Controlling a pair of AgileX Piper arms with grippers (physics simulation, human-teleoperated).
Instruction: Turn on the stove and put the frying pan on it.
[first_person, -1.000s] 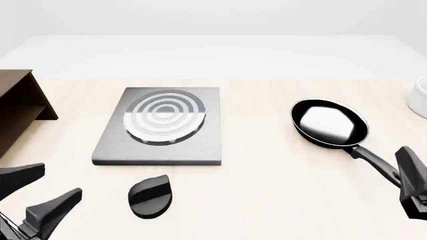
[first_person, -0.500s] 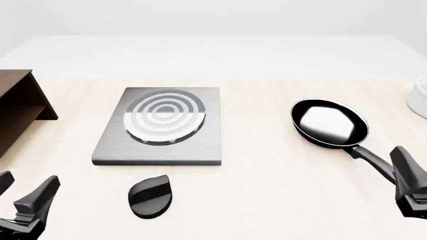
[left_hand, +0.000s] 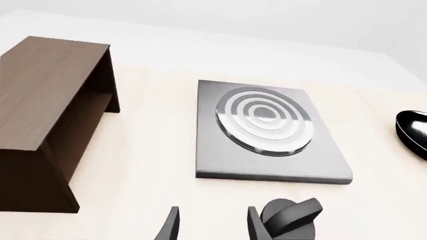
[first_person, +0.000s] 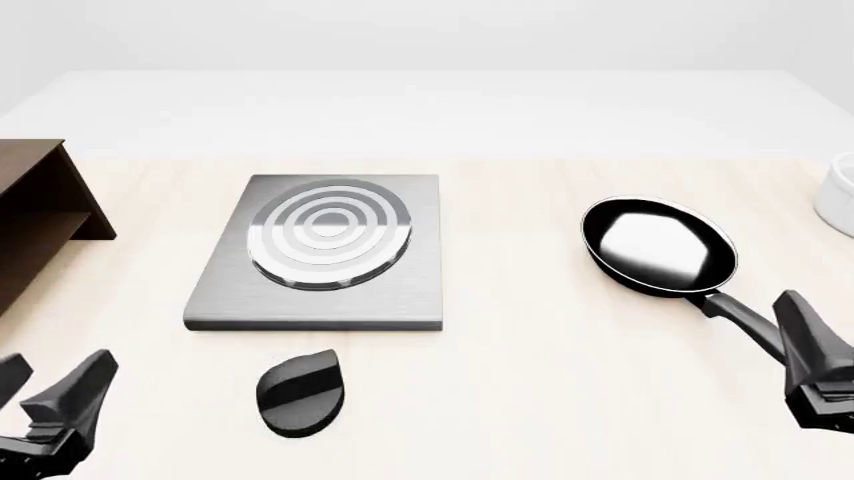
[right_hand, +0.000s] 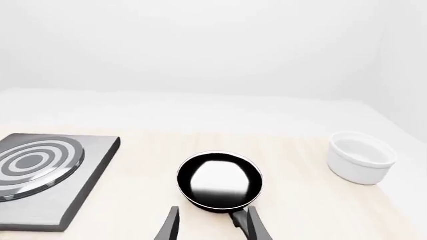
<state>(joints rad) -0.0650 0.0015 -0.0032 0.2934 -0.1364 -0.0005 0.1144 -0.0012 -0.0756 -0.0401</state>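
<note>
While my left gripper (first_person: 40, 405) hangs spread at lower left and my right gripper (right_hand: 210, 225) straddles the handle unclosed, the pan (first_person: 658, 246) lies at right, the stove (first_person: 320, 265) centre-left, its knob (first_person: 302, 392) below: I should grip mid-handle squarely, lift level.

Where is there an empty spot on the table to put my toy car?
Bare tabletop lies between the stove and the frying pan, and behind both. The near edge is crowded: knob, left claw, right claw by the pan handle.
</note>
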